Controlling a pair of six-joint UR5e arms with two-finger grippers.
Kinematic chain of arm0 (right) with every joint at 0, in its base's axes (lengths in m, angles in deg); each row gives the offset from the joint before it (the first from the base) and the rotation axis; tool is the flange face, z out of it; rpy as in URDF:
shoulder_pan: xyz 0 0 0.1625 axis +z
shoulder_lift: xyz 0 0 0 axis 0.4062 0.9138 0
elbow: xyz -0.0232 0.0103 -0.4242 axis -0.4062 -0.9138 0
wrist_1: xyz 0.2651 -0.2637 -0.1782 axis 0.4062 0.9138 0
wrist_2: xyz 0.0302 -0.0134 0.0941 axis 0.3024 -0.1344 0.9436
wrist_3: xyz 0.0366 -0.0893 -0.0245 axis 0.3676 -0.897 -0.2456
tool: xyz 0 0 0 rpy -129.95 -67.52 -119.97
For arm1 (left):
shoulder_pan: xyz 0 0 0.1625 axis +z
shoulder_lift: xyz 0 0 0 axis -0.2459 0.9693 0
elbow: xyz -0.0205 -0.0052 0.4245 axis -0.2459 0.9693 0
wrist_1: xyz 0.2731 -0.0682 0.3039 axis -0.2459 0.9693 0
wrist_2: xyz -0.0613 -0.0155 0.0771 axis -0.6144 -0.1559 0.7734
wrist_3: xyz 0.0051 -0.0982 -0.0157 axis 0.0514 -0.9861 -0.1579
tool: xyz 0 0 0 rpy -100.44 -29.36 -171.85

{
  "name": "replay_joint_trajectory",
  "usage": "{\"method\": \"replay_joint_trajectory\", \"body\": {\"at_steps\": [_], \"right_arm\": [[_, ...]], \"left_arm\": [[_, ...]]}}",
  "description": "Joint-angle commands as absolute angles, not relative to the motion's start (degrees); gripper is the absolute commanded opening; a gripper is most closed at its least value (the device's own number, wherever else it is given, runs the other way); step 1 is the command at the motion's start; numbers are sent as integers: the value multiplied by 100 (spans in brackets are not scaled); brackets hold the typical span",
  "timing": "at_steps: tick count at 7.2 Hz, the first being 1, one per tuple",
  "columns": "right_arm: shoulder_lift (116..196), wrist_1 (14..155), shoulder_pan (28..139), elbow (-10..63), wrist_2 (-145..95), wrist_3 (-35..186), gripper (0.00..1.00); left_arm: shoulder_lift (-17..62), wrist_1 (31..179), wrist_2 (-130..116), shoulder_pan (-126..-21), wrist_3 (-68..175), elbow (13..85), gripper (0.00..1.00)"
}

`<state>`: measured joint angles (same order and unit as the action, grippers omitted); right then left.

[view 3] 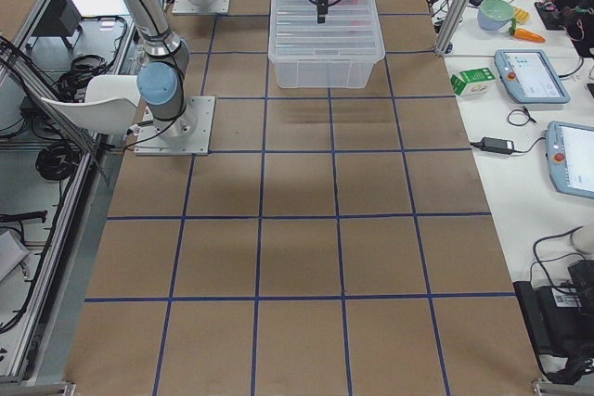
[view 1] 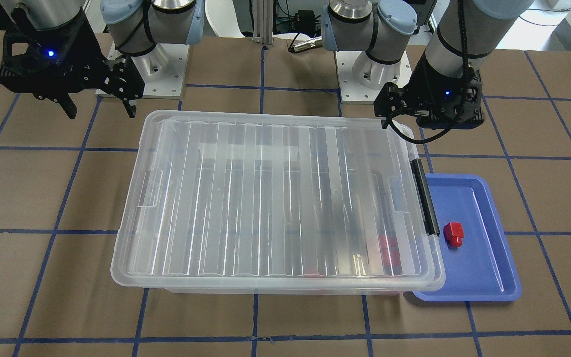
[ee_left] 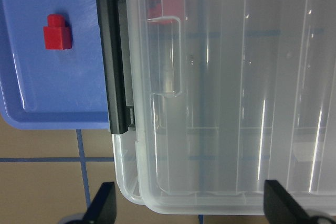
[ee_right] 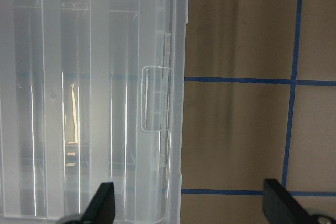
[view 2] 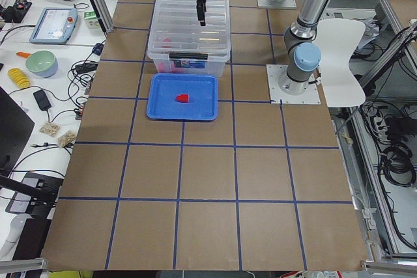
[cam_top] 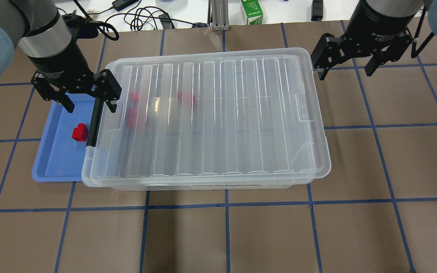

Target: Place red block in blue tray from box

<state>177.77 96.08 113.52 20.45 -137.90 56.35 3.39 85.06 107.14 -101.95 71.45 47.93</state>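
One red block [cam_top: 79, 132] lies in the blue tray [cam_top: 55, 167], which sits against the box's latch end. It also shows in the front view [view 1: 453, 233] and the left wrist view [ee_left: 58, 32]. The clear box [cam_top: 211, 113] has its ribbed lid on and a black latch bar [cam_top: 93, 121]. Several more red blocks [cam_top: 186, 98] show blurred through the lid. My left gripper [cam_top: 89, 108] is open and empty, hovering over the box's far corner at the tray end. My right gripper [cam_top: 344, 72] is open and empty, above the table just past the box's other end.
The brown table has a blue tape grid. A green carton [cam_top: 252, 11] and cables lie beyond the far edge. A side bench with tablets [view 2: 58, 24] and a bowl [view 2: 40, 63] runs along the operators' side.
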Motion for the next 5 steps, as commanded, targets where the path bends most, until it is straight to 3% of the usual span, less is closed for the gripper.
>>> {"method": "replay_joint_trajectory", "body": {"at_steps": [1, 5], "right_arm": [[17763, 9612, 11352, 2043, -13826, 5635, 100], [17745, 9612, 11352, 2008, -13852, 5627, 100]], "left_arm": [[338, 8515, 10723, -10195, 7147, 4802, 100], [320, 8506, 10706, -10195, 7155, 4802, 100]]}}
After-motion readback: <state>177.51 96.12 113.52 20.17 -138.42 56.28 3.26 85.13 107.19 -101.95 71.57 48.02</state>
